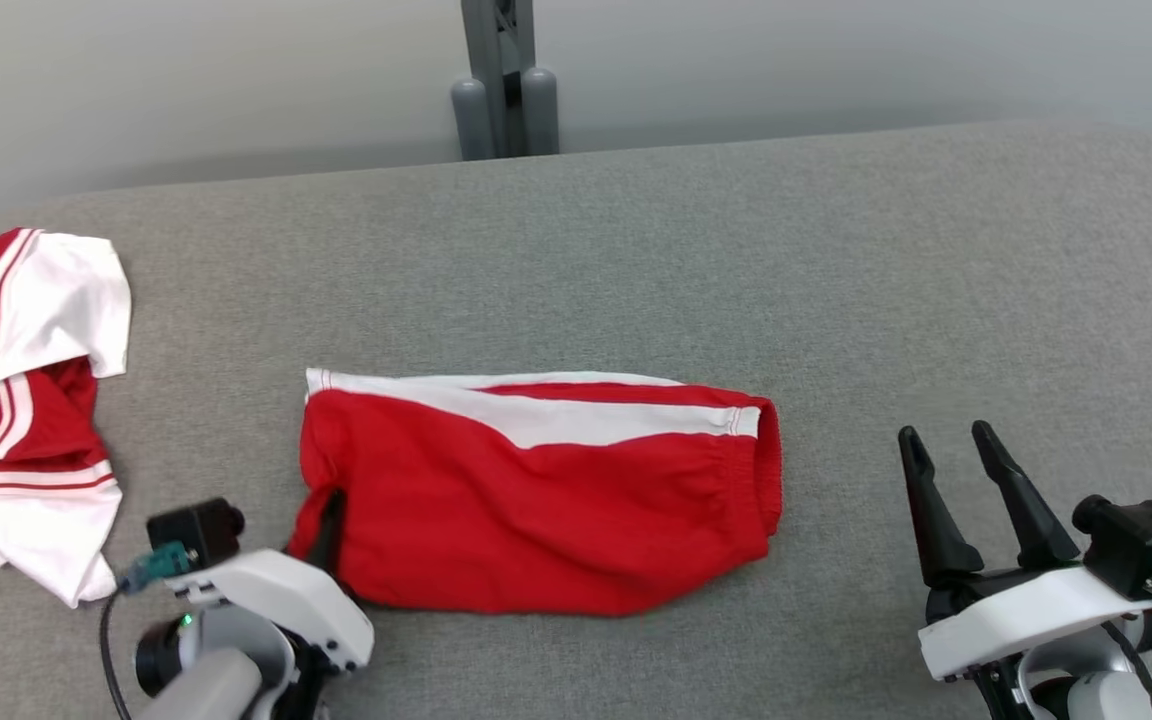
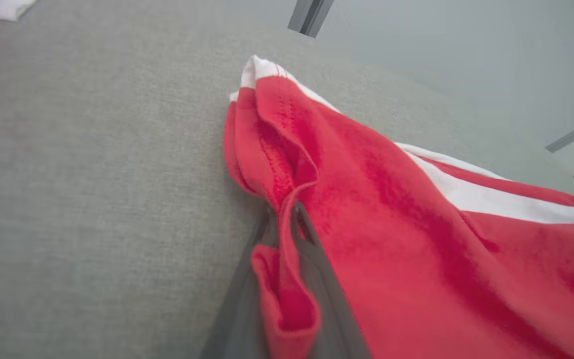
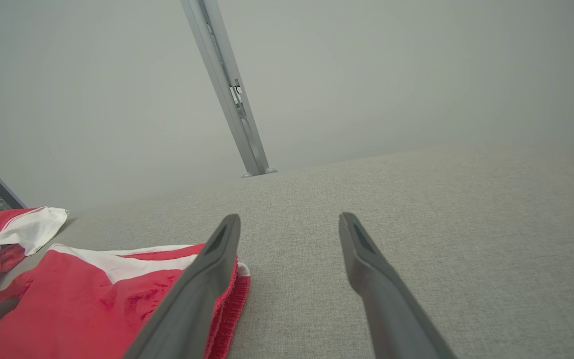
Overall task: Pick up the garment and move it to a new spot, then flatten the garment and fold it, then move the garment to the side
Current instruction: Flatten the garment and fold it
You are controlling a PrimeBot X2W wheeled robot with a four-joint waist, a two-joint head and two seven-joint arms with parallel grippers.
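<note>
A: Since the grey woven-fabric table top (image 1: 636, 250) was the biggest thing there, start from it. Where did the garment sit?
B: On its near middle lay the red knit shorts with a white side stripe (image 1: 556, 500), flat, with the elastic waistband toward the robot's right and the leg hem toward its left. They looked doubled over once already, my guess.
A: Pincers?
B: Clamped hard was the left gripper (image 2: 287, 224), biting a bunch of red leg hem at the shorts' near-left corner, with cloth puckered between the dark fingers (image 2: 239, 324). Spread wide was the right gripper (image 1: 944, 435), nothing in it, near the waistband end but clear of it in the head view.
A: Step in hand, and how to do it well?
B: Probably a fold or a drag from that corner. A one-corner hold would likely twist the cloth, so lift low, pull slow and straight, and keep the layers stacked. Having the right gripper take the waistband corner would have helped.
A: Anything in the way?
B: At the table's left edge, just beside the left arm, sat a crumpled red-and-white striped top (image 1: 16, 400), and a leftward move risked landing on it. Behind the far edge stood a grey metal post (image 1: 506, 80), no bother.
</note>
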